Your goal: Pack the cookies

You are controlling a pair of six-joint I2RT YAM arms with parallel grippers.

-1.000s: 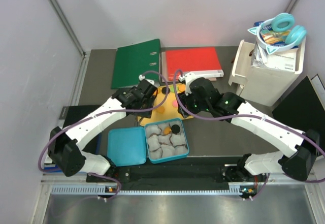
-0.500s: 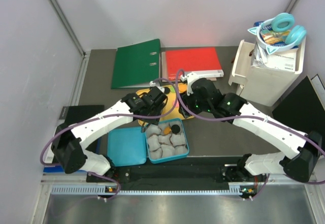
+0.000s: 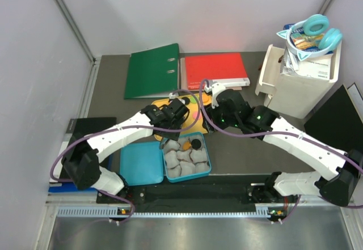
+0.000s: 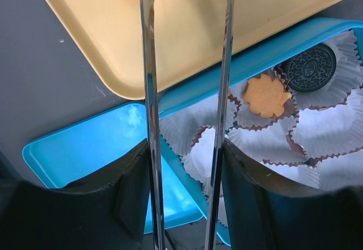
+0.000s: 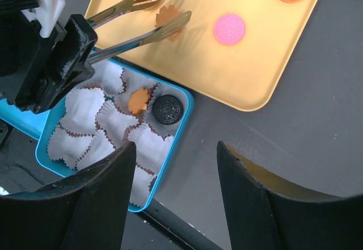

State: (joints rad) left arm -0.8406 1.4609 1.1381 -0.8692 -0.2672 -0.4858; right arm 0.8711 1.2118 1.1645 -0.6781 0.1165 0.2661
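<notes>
Left tool (image 4: 184, 168) is clamped on tongs (image 5: 142, 37), whose tips sit either side of an orange cookie (image 5: 166, 15) on the yellow tray (image 5: 227, 77). Can't tell if the cookie is pinched. Right tool (image 5: 176, 168) is partly open and holds nothing. Pink cookie (image 5: 229, 29) is on the tray. An orange one (image 5: 138, 100) and a black one (image 5: 168, 109) sit in paper cups in the blue box (image 5: 185, 115).

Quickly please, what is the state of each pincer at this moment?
Left pincer: closed on the tongs.
Right pincer: open, holding nothing.

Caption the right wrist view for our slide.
Tongs straddle an orange cookie on the yellow tray; blue tin holds two.
</notes>
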